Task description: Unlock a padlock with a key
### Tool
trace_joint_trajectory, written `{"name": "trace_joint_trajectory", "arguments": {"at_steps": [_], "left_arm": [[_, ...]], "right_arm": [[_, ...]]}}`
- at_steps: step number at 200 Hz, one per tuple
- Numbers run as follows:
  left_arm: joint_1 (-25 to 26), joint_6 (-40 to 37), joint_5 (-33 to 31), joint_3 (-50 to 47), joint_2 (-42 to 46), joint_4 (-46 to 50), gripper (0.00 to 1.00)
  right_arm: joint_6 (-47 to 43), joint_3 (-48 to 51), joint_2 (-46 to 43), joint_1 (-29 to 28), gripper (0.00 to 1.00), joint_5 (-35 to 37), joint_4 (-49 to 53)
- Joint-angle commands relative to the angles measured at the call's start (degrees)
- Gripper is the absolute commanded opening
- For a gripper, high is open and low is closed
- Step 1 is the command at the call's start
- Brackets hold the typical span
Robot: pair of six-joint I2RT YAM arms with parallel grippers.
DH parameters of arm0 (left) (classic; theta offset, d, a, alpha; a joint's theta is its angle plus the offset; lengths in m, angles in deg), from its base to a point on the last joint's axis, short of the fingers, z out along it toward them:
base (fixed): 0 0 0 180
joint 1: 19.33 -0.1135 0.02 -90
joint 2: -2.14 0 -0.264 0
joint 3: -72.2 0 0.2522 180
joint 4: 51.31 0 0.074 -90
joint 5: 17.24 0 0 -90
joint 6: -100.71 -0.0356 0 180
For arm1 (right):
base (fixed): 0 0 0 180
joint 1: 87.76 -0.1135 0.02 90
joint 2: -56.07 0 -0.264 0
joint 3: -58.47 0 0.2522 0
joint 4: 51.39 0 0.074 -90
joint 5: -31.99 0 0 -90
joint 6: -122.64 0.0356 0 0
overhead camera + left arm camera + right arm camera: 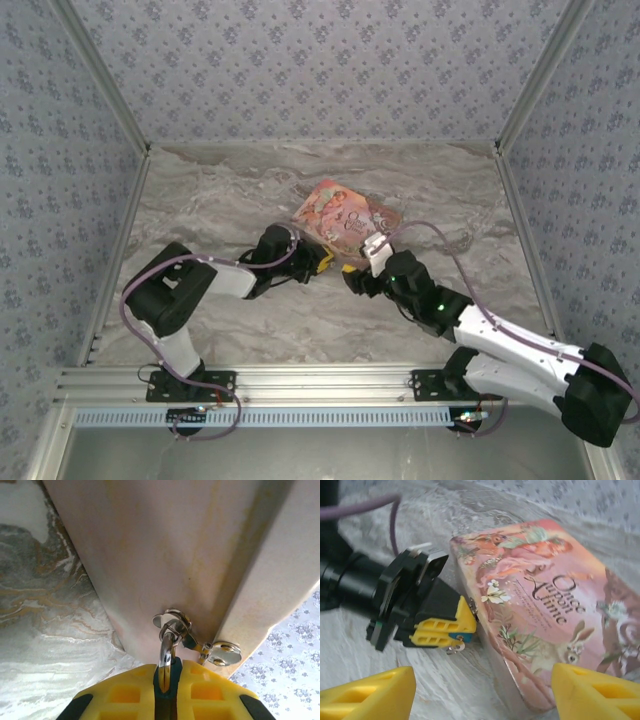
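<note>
The left gripper (167, 692) pinches the padlock (454, 637) beside the box (545, 605). The right gripper (482, 692) has fingers wide apart.

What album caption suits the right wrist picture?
Left gripper grips the blue padlock at the side of the pink box; right gripper open.
</note>
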Motion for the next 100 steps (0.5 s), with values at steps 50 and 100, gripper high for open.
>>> {"name": "trace_joint_trajectory", "arguments": {"at_steps": [50, 100], "left_arm": [[0.22, 5.29, 3.07, 4.09, 4.82, 9.20, 0.00], [0.32, 6.43, 3.55, 4.59, 4.83, 8.87, 0.00]], "right_arm": [[-39.17, -5.52, 16.05, -10.24, 0.71, 16.88, -1.29], [-44.20, -5.73, 25.45, -10.55, 0.59, 17.06, -12.08]]}}
